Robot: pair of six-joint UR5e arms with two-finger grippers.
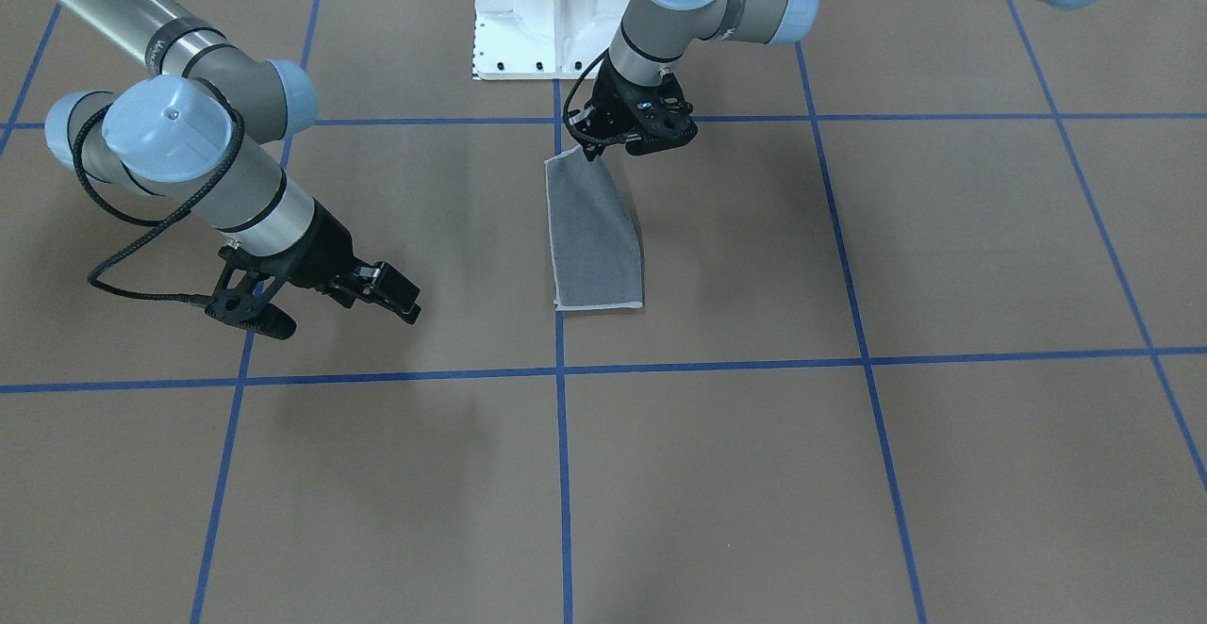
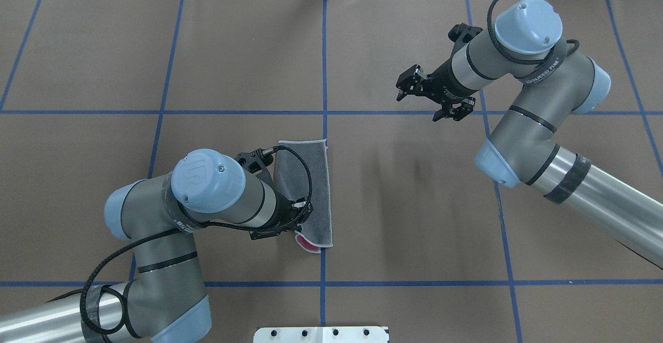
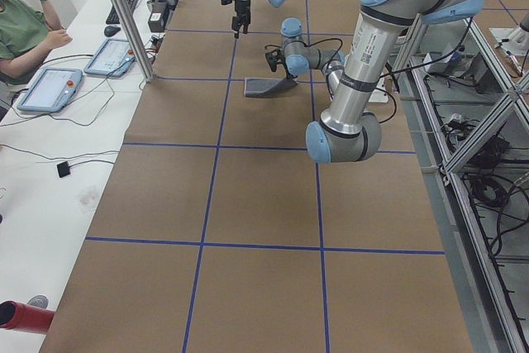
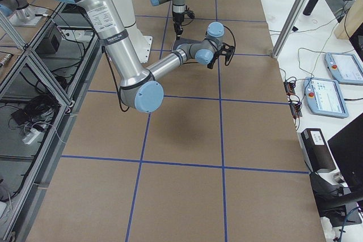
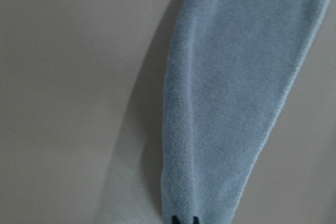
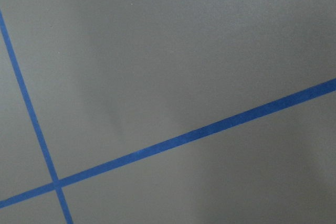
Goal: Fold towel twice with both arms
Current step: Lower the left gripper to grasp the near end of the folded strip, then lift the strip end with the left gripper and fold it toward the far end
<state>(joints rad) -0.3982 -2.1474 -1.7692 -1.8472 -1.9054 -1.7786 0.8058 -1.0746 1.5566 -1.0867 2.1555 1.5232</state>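
Note:
The towel (image 1: 596, 238) lies as a narrow strip folded in half, dark grey face outward, along the table's centre tape line. Its end nearest the robot's base is lifted off the table, and a bit of pink shows there (image 2: 309, 243). My left gripper (image 1: 596, 145) is shut on that raised end. In the left wrist view the towel (image 5: 236, 103) stretches away from the fingertips (image 5: 176, 220) at the bottom edge. My right gripper (image 2: 417, 105) hovers open and empty above the table, well apart from the towel (image 2: 311, 177); its wrist view shows only table and tape.
The robot's white pedestal (image 1: 552, 11) stands just behind the towel's held end. Blue tape lines (image 1: 560, 473) divide the brown table into squares. A person (image 3: 21, 31) sits at a side table with tablets (image 3: 50, 88) beyond the table's far edge.

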